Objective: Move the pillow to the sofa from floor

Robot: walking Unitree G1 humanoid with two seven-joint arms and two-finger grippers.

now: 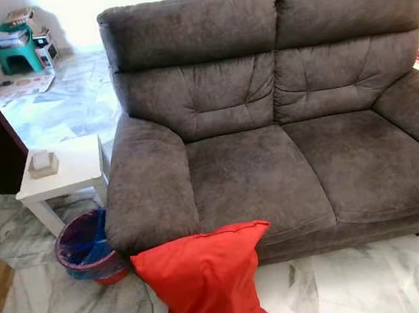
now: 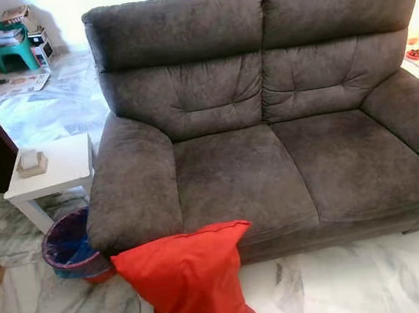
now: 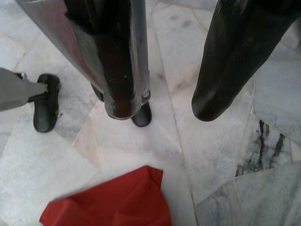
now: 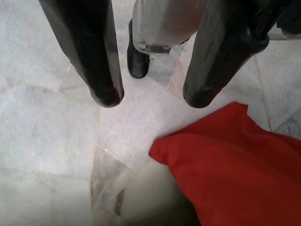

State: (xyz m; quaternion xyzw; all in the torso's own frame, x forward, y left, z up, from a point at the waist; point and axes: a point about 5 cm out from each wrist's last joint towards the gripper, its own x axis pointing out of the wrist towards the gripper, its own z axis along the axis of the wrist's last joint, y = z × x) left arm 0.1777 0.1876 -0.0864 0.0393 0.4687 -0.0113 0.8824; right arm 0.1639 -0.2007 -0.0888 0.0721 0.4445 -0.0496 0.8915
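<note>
left gripper [image 3: 160,106]: fingers stood apart, empty, pointed down at the floor [image 3: 70,160]; a corner of the pillow [image 3: 117,202] lay just beyond the tips, not touching.
right gripper [image 4: 150,96]: fingers spread, empty, above the marble; the pillow edge lay near one fingertip with a gap between.
robot feet: a black foot [image 3: 46,103] showed on the tiles behind the left fingers.
pillow [image 1: 206,280]: red, soft, upright and tilted, its bottom on the floor and its top corner leaning against the front of the sofa [image 1: 281,116] below the left seat cushion.
sofa: grey two-seater, both seat cushions bare, directly ahead of the robot.
bin [image 1: 87,250]: blue-lined, on the floor beside the sofa's left arm, close to the pillow's left edge.
table [image 1: 68,171]: white, small, behind the bin, carrying a small box.
task status: judged not started; pillow not yet gripped or lifted.
risk 1: thin fabric pinched at one corner could slip out, since the filling would sag away from the grip.
risk 2: a one-sided grasp could let the pillow swing left and knock the bin.
risk 3: a lift too low could catch the pillow on the seat front and drag it back down.
</note>
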